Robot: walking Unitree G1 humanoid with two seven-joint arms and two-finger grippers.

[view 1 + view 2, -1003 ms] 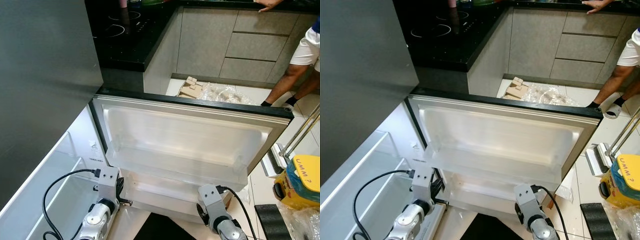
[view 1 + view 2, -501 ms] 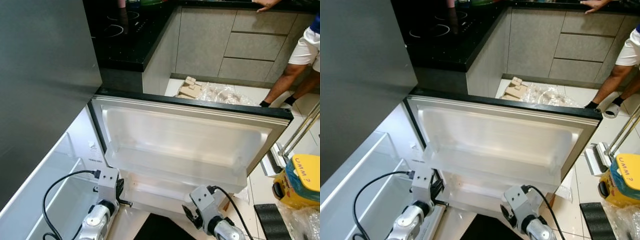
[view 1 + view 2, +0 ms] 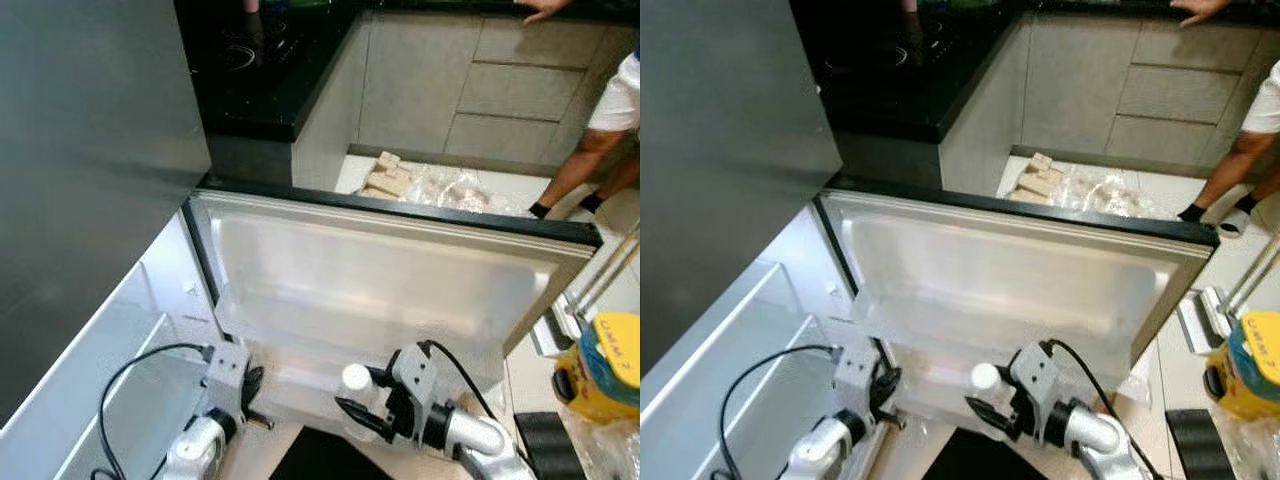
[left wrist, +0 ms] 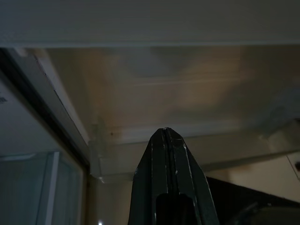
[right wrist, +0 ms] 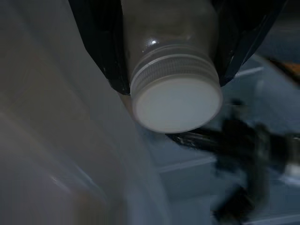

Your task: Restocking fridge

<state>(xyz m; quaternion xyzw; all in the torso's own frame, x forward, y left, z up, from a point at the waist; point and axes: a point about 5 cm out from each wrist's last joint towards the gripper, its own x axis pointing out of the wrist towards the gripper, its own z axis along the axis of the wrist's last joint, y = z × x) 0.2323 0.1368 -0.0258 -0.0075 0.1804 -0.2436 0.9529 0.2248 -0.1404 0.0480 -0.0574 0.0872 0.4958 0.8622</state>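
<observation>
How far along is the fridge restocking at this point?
Early. Done: the fridge door stands open. In hand: the right hand grips a white-capped bottle near the lower door shelf. The left hand is shut and idle. Left: setting the bottle in the shelf; the door shelves look empty.

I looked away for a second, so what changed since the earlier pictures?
The right hand swung in toward the robot's left and now shows a white-capped bottle clamped between its fingers, in front of the door's lower shelf. The left hand stayed low and shut. The fridge door stayed open, and the person stayed by the cabinets.
</observation>
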